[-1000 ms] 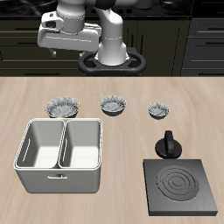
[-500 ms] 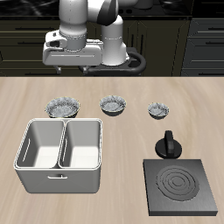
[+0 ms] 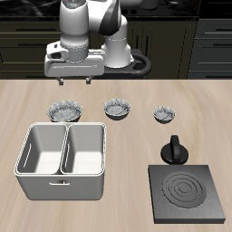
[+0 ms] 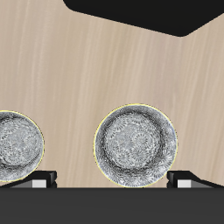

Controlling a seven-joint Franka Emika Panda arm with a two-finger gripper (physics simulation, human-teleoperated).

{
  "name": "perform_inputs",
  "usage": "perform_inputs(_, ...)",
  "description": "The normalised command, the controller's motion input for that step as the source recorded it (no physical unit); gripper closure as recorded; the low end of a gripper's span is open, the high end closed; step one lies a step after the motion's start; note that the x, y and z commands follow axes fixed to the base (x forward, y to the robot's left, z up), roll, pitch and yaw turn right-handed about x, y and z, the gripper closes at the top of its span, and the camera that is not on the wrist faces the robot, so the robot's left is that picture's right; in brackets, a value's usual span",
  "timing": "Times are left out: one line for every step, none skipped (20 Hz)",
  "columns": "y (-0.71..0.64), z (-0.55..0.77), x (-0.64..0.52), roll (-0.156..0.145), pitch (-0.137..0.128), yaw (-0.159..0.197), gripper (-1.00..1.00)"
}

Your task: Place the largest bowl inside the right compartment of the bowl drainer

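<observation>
The largest bowl (image 3: pixel 65 111), speckled grey-and-white, sits on the table behind the bowl drainer (image 3: pixel 41 184). It also shows in the wrist view (image 4: pixel 135 145), directly under the gripper. My gripper (image 3: pixel 75 81) hangs above the bowl, open and empty, and its fingertips (image 4: pixel 44 178) are apart from the bowl. The drainer is a light grey tub with two wells. Its right compartment (image 3: pixel 86 150) is empty, and so is the twin well beside it.
A medium speckled bowl (image 3: pixel 119 108) stands beside the largest one and also shows in the wrist view (image 4: pixel 16 146). A small speckled bowl (image 3: pixel 164 113) stands farther along the row. A dark square stove plate (image 3: pixel 188 192) lies near the front edge, with a small black knob (image 3: pixel 174 149) behind it.
The gripper has swung round and come down and forward, and now hangs over the largest bowl. The bowls and the drainer have not moved.
</observation>
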Motion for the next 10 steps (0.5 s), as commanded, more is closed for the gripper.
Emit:
perform_inputs(-0.06, -0.21, 0.03, -0.03, -0.028, 0.003, -1.0)
perform_inputs(0.01, -0.26, 0.06, 0.031, 0.054, -0.031, -1.0)
perform_inputs(0.02, -0.2, 0.01, -0.003, -0.026, 0.046, -1.0)
perform_inputs(0.07, 0.01, -0.01, 0.0, 0.0, 0.0, -1.0)
perform_inputs(-0.16, -0.32, 0.06, -0.029, -0.006, -0.038, -1.0)
perform_inputs(0.07, 0.0, -0.01, 0.0, 0.0, 0.0, -1.0)
perform_inputs(0.06, -0.26, 0.04, 0.009, 0.029, 0.007, -1.0)
perform_inputs(-0.18, -0.4, 0.1, -0.047, 0.052, -0.051, -1.0)
perform_inputs(0.09, -0.14, 0.0, 0.023, 0.012, -0.007, -1.0)
perform_inputs(-0.08, -0.29, 0.08, 0.004, 0.036, 0.003, -1.0)
